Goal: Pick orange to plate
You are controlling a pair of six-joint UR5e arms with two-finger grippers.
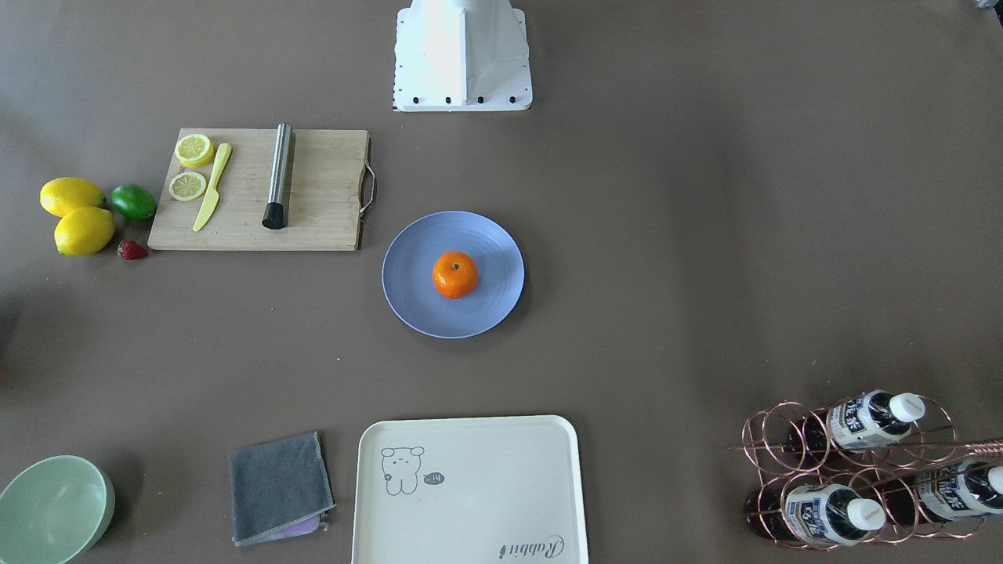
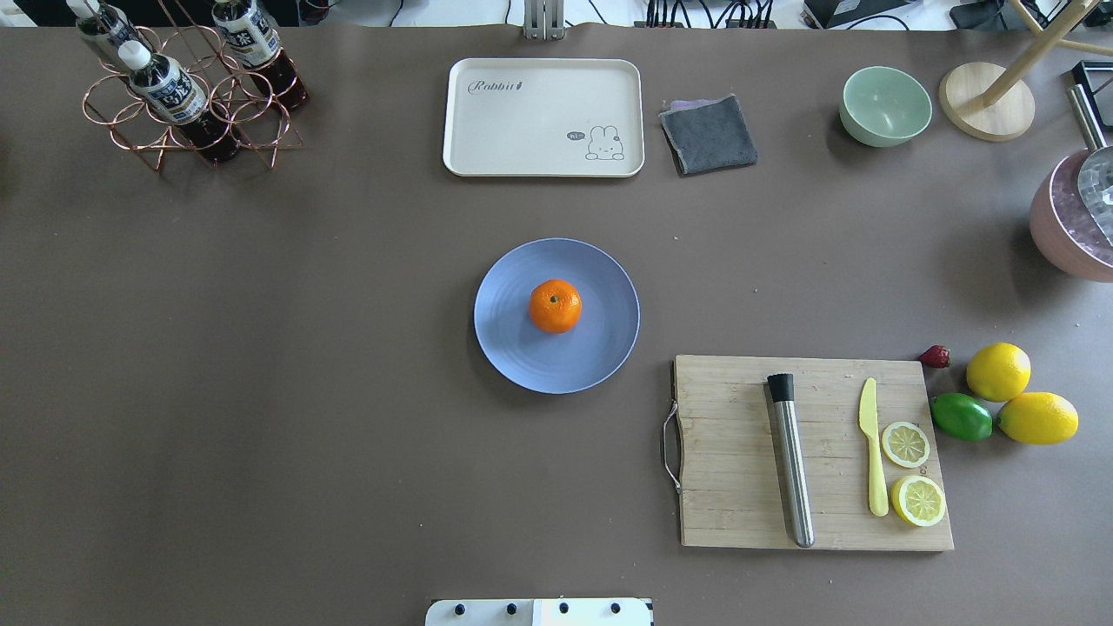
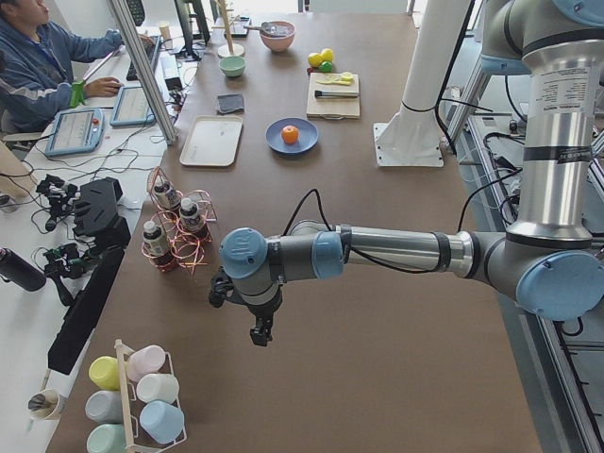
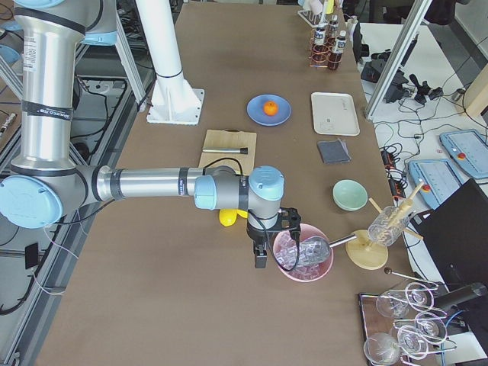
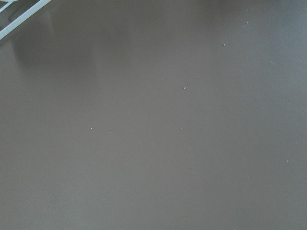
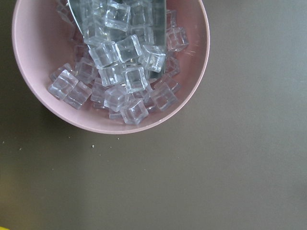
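Note:
The orange [image 1: 455,274] [image 2: 555,306] sits in the middle of the pale-blue plate [image 1: 414,276] [image 2: 522,358] at the table's centre, stem dot up. Nothing touches it. Both arms are far from it and appear only in the side views. The left gripper [image 3: 262,332] hangs over bare table near the bottle rack [image 3: 175,231], and I cannot tell whether it is open or shut. The right gripper [image 4: 261,259] hovers beside a pink bowl of ice cubes [image 4: 303,253] [image 6: 110,67], its state also unclear. Orange [image 3: 290,134] [image 4: 269,107] and plate [image 3: 276,144] [image 4: 256,113] look small there.
A wooden cutting board [image 2: 739,452] carries a steel muddler [image 2: 789,456], a yellow knife [image 2: 872,456] and lemon slices. Two lemons [image 2: 998,371], a lime [image 2: 961,416] and a strawberry [image 2: 935,356] lie beside it. A cream tray [image 2: 543,117], grey cloth [image 2: 709,133] and green bowl [image 2: 885,105] line the far edge.

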